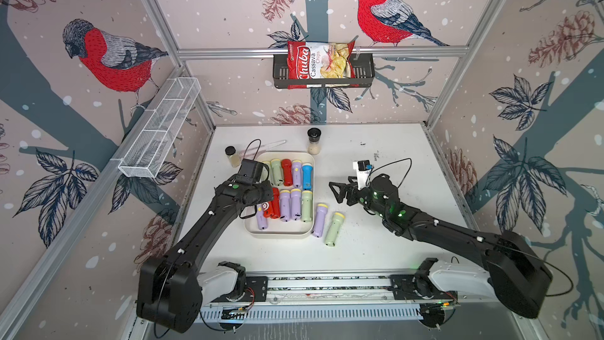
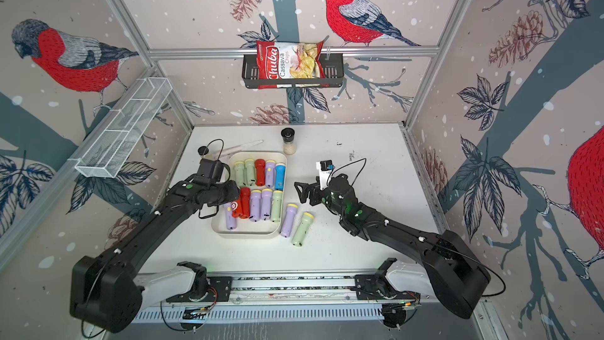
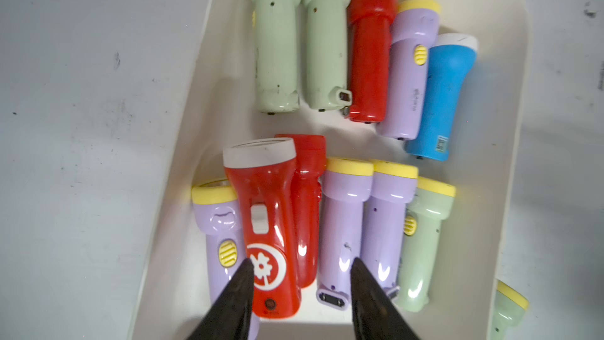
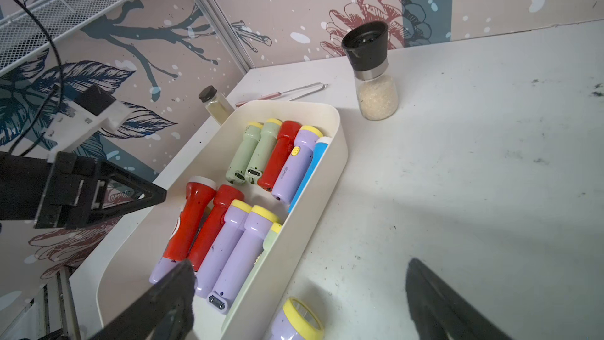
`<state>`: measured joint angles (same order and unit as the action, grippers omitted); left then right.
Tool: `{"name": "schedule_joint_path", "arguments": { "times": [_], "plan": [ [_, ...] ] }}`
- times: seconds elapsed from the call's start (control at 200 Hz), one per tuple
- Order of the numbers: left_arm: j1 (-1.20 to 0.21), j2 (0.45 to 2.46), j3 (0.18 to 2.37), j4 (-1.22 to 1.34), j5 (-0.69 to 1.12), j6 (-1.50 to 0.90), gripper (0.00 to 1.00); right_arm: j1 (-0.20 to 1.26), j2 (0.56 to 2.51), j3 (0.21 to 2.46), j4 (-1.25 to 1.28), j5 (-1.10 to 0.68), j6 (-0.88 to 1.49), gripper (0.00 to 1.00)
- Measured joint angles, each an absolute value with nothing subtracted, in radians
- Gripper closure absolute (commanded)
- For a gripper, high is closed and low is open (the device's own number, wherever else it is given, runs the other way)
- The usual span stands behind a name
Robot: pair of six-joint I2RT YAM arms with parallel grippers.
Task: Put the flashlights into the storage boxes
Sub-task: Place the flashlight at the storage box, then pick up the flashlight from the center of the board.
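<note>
The cream storage box (image 1: 277,232) (image 2: 245,233) lies mid-table with several flashlights in two rows. My left gripper (image 3: 300,264) hangs open over its near-left corner. A red flashlight with a white head (image 3: 264,210) (image 4: 191,220) lies below the fingers, resting on a lilac one and a red one. A lilac flashlight (image 1: 319,220) (image 2: 288,220) and a pale green flashlight (image 1: 334,228) (image 2: 302,228) lie on the table just right of the box. My right gripper (image 1: 338,191) (image 4: 299,264) hovers open and empty above them, and the lilac head (image 4: 295,322) shows below it.
A black-capped grinder jar (image 1: 313,140) stands behind the box, and a small jar (image 1: 231,155) and a clear stick (image 1: 268,145) lie at its far-left corner. A white wire basket (image 1: 160,129) hangs on the left wall. A black wall basket (image 1: 362,71) holds a chips bag.
</note>
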<state>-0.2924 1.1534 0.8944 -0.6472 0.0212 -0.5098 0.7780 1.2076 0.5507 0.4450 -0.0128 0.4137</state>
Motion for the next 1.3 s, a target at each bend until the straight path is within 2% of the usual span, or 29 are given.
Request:
{"name": "schedule_joint_path", "arguments": {
  "times": [0.18, 0.415, 0.785, 1.011, 1.301],
  "plan": [
    [-0.4, 1.107, 0.937, -0.678, -0.003, -0.527, 0.53, 0.768, 1.182, 0.543, 0.428, 0.008, 0.416, 0.01],
    [-0.611, 1.124, 0.943, -0.677, -0.054, -0.606, 0.55, 0.678, 1.072, 0.491, 0.391, 0.022, 0.429, 0.01],
    [-0.952, 1.44, 1.104, -0.609, -0.1, -0.691, 0.54, 0.607, 0.86, 0.387, 0.233, 0.027, 0.486, 0.0],
    [-1.037, 1.617, 1.208, -0.611, -0.13, -0.704, 0.54, 0.591, 0.744, 0.327, 0.19, 0.07, 0.504, 0.0],
    [-1.044, 1.738, 1.245, -0.664, -0.183, -0.73, 0.52, 0.582, 0.7, 0.314, 0.154, 0.094, 0.503, 0.0]
  ]
}}
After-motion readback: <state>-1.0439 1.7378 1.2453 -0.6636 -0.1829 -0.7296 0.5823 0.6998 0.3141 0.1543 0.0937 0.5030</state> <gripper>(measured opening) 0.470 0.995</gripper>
